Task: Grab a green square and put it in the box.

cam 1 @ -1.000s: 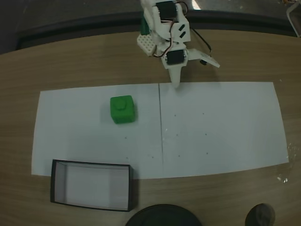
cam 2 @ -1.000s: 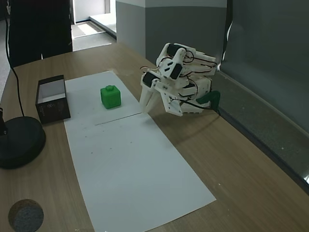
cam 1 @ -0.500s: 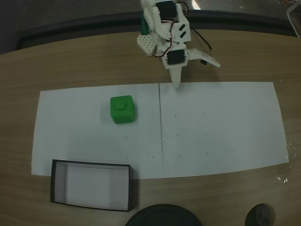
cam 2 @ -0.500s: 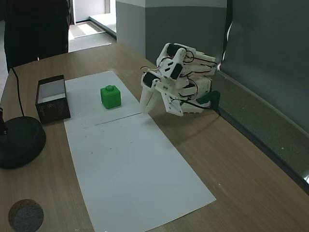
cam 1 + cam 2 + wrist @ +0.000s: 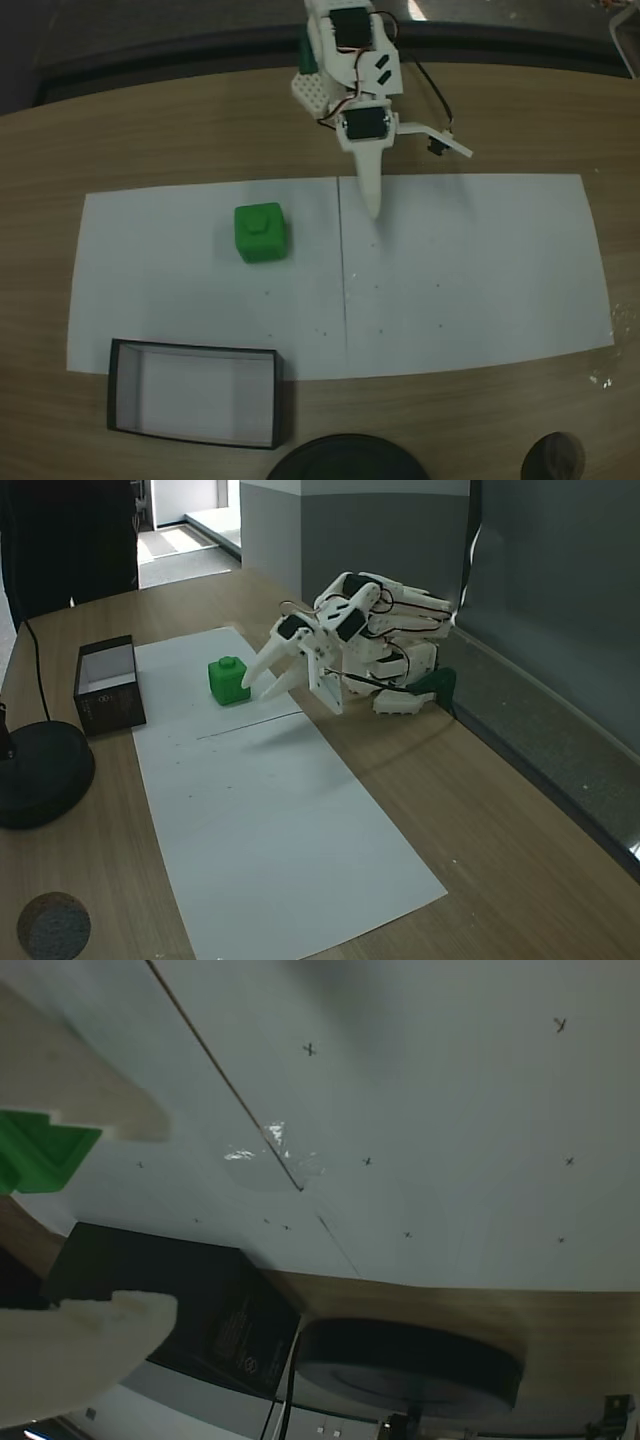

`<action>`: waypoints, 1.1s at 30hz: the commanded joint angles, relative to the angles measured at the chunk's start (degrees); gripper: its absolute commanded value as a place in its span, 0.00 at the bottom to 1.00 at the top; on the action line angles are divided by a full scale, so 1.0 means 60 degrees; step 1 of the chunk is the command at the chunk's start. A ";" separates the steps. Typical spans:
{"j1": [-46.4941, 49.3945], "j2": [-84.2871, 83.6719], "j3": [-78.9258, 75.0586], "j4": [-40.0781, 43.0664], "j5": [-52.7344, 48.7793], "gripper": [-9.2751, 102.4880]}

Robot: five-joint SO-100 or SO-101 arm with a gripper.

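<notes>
Currently parted and empty: gripper (image 5: 262, 677), poised over white paper sheet (image 5: 480, 270). Green square (image 5: 261, 232) resting on sheet at gripper's nine o'clock in overhead-looking fixed view, well apart from box (image 5: 193, 392). Judged light, rigid, smooth-sided; best pinched across opposite flat faces, below stud.

We are working on a wood-grain table (image 5: 480, 810) with a white paper sheet (image 5: 270, 820) lying across it. A grey wall (image 5: 380, 525) and a dark panel (image 5: 560, 610) are standing behind. Daylight is falling on the floor (image 5: 185, 535) through a doorway beyond.
</notes>
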 commanded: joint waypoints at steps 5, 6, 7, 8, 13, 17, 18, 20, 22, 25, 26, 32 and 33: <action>0.1670 -0.0908 -0.3149 0.0820 -0.0029 0.32; 0.1860 -0.1362 -0.3574 0.1128 -0.0044 0.34; 0.2065 -0.1890 -0.3999 0.1450 -0.0059 0.36; 0.2256 -0.2461 -0.4468 0.1729 -0.0059 0.37; 0.2695 -0.5610 -0.6533 0.2593 -0.0410 0.39; 0.2813 -0.8101 -0.7881 0.3398 -0.0718 0.39; 0.2842 -0.8672 -0.8174 0.3618 -0.0718 0.39; 0.3062 -0.9785 -0.8818 0.3926 -0.0718 0.39; 0.3457 -1.0781 -0.9419 0.4058 -0.0776 0.40; 0.4072 -1.2144 -1.0078 0.4336 -0.1465 0.44; 0.4233 -1.2539 -1.0239 0.4453 -0.1743 0.44; 0.4951 -1.4092 -1.0547 0.4556 -0.3354 0.45; 0.5024 -1.4282 -1.0649 0.4570 -0.3516 0.45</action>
